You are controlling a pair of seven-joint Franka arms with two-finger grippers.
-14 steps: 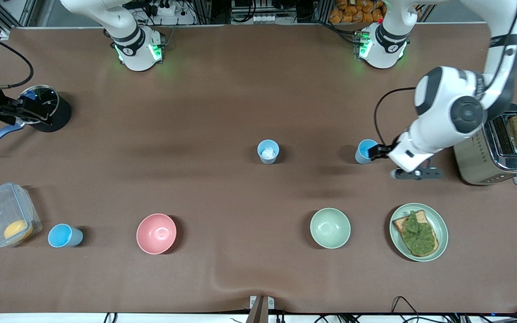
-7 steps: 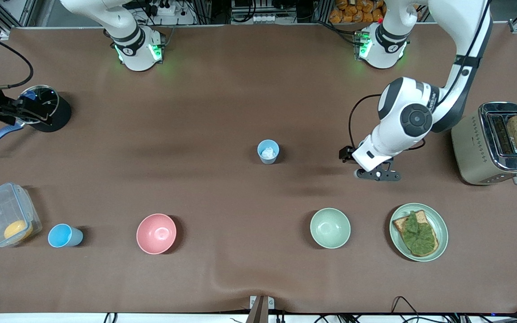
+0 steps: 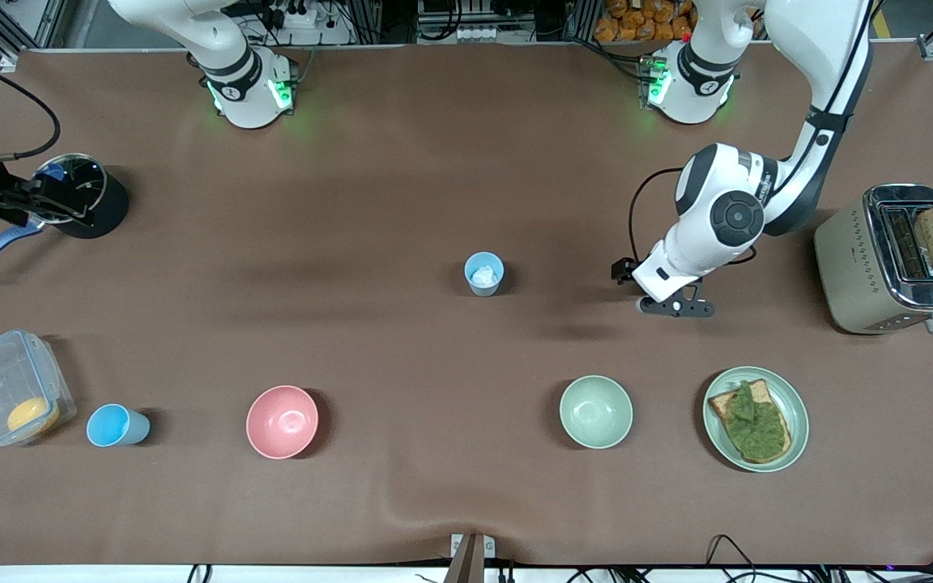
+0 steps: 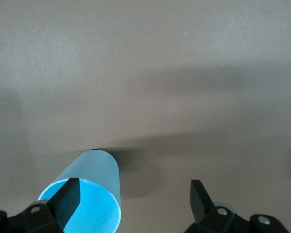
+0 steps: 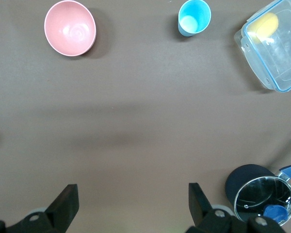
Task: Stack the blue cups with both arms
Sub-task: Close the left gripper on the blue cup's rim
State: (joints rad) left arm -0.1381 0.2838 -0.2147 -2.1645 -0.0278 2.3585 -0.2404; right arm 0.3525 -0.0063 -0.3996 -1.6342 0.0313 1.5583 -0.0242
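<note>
Blue plastic is what my left wrist camera gives me first: a small light-blue tumbler (image 4: 89,191) standing upright on the brown table covering (image 3: 402,162), mouth up, its long axis vertical, its bright inside cut off by the frame edge. It sits by one finger (image 4: 67,198) of the left gripper (image 4: 131,199), whose jaws are spread wide; that finger overlaps the rim, but I cannot tell if it touches, and nothing is held. From the front camera I cannot see this cup at all; the white left arm (image 3: 717,223) covers it, so only the gripper's black tip (image 3: 622,272) pokes out.

A second light-blue tumbler with a white patch at its bottom (image 3: 483,274) stands upright, mouth up, well apart from the left gripper toward the right arm's end of the table. A third light-blue tumbler (image 3: 116,425) stands upright well below the right gripper (image 5: 131,201) in the right wrist view, between a wide pink bowl (image 3: 282,421) and a clear plastic box with a blue-edged lid and a yellow lump inside (image 3: 11,397).

My right gripper hangs high over the table, jaws wide apart and empty, waiting. A black pot with a glass lid (image 5: 260,191) is partly cut off beside it.
</note>
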